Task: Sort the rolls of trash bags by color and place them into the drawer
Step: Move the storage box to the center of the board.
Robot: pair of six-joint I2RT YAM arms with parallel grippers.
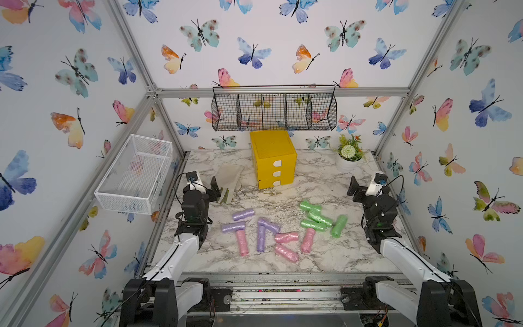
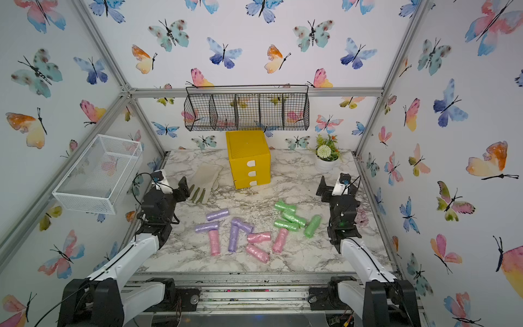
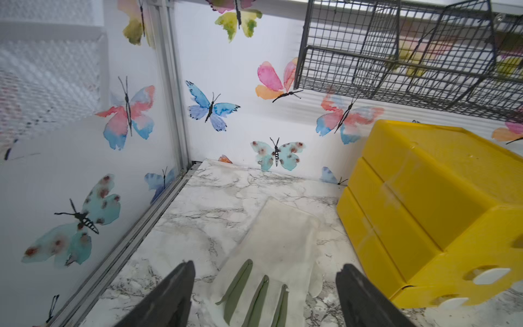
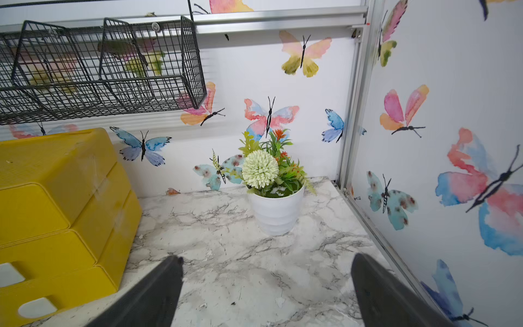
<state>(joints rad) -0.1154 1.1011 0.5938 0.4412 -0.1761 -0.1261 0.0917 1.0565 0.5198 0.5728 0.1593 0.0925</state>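
Observation:
Several rolls of trash bags lie loose on the marble table in both top views: purple ones (image 1: 242, 214) (image 2: 217, 214) to the left, pink ones (image 1: 286, 252) (image 2: 257, 252) in front, green ones (image 1: 319, 217) (image 2: 294, 217) to the right. The yellow drawer unit (image 1: 273, 158) (image 2: 249, 158) (image 3: 424, 203) (image 4: 56, 203) stands at the back with all three drawers pushed in. My left gripper (image 1: 215, 186) (image 3: 268, 265) hovers open over the green fingers of a cream glove (image 3: 283, 240), holding nothing. My right gripper (image 1: 353, 184) (image 4: 268, 257) is open over bare table.
A white potted plant (image 1: 349, 155) (image 4: 276, 209) stands at the back right corner. A black wire basket (image 1: 274, 109) hangs on the back wall above the drawer unit. A white mesh basket (image 1: 133, 172) juts from the left wall.

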